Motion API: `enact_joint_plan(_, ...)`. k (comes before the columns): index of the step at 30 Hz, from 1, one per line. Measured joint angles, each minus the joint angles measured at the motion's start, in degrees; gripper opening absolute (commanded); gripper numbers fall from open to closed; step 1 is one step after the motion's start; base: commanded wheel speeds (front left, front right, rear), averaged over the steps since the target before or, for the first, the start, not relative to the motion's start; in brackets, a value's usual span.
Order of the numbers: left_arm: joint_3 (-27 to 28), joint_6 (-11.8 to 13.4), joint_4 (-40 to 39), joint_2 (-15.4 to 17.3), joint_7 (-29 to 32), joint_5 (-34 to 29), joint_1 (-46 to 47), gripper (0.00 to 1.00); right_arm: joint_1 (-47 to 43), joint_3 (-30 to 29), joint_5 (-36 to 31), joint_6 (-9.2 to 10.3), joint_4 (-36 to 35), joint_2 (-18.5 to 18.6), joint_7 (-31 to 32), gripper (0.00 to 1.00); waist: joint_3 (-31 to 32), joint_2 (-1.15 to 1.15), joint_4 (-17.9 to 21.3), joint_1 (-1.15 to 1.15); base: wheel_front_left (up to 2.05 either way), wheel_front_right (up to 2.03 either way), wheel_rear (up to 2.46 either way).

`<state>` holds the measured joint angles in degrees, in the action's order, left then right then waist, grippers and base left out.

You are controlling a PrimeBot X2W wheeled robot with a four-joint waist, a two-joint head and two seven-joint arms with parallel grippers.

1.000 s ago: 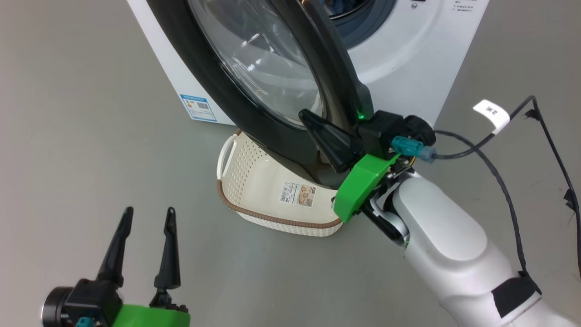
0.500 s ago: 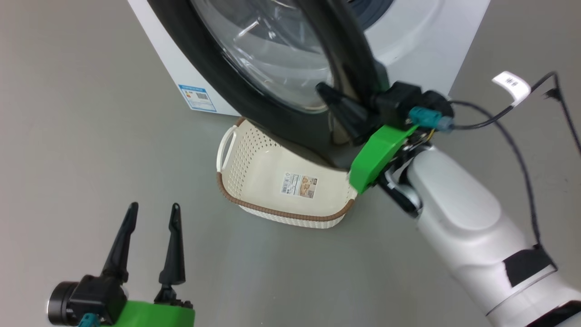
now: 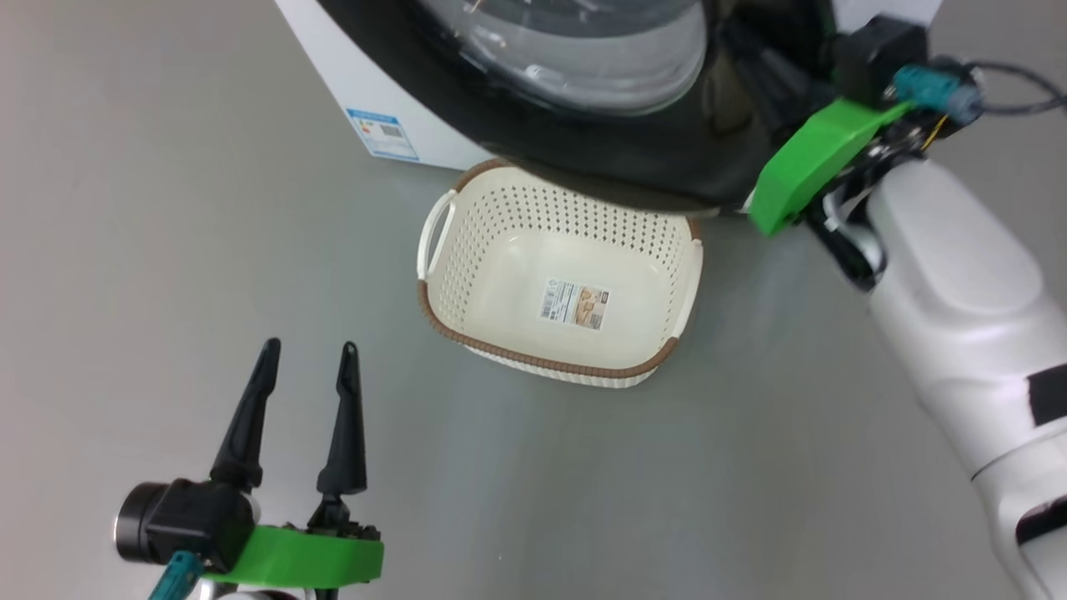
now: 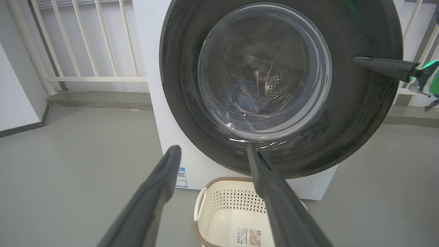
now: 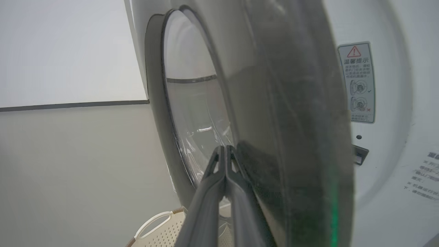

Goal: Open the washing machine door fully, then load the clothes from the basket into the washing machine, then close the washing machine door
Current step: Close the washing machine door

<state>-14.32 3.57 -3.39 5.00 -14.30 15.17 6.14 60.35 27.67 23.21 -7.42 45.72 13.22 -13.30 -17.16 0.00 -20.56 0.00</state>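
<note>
The glossy black washing machine door (image 3: pixel 650 167) stands partly open in front of the white washing machine (image 3: pixel 333 50); a wide gap remains at its edge (image 5: pixel 284 137). My right gripper (image 5: pixel 225 148) is shut on nothing, its fingers lying against the door's outer face (image 4: pixel 356 113). Through the glass I see blue clothes (image 4: pixel 245 97) in the drum. The cream basket (image 3: pixel 500 283) sits on the floor below the door, holding nothing but its label. My left gripper (image 3: pixel 308 346) hovers open at the lower left, short of the basket (image 4: pixel 233 206).
Grey floor (image 3: pixel 167 250) spreads around the basket. A blue energy sticker (image 3: pixel 382 133) marks the machine's lower corner. A white railing (image 4: pixel 85 41) and wall stand behind the machine. A warning sticker (image 5: pixel 356 82) and latch slot (image 5: pixel 360 154) show on the machine's front.
The door has swung toward the machine with my right gripper against it, uncovering more of the basket. The head camera has shifted. My left gripper stays open.
</note>
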Motion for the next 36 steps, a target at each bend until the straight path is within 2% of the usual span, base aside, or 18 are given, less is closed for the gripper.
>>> enact_joint_plan(10,-0.5,-2.3,0.8,-2.3,-0.2,-0.5,3.4,1.00,9.4,-2.3,-1.4,0.00,6.4,5.1,-0.6,0.00,-4.1,0.00,-3.3,0.00,0.00,0.00,0.00)
enact_joint_plan(21,-1.6,-2.8,1.4,-3.0,-0.2,-0.3,4.2,1.00,16.3,-3.2,-2.0,0.00,10.7,8.6,-1.0,0.00,-7.7,0.00,-7.0,0.00,0.00,0.00,0.00)
enact_joint_plan(28,-2.9,-2.1,1.0,-3.2,-0.2,1.2,6.2,1.00,18.4,-4.5,-3.9,-0.07,10.8,9.7,-1.3,0.00,-9.5,0.00,-8.2,0.00,0.00,0.00,0.00)
enact_joint_plan(36,-3.2,-1.7,1.0,-3.2,-0.2,1.2,6.2,1.00,18.1,-5.6,-5.4,-0.07,8.9,9.1,-1.4,0.00,-8.9,0.00,-8.1,0.00,0.00,0.00,0.00)
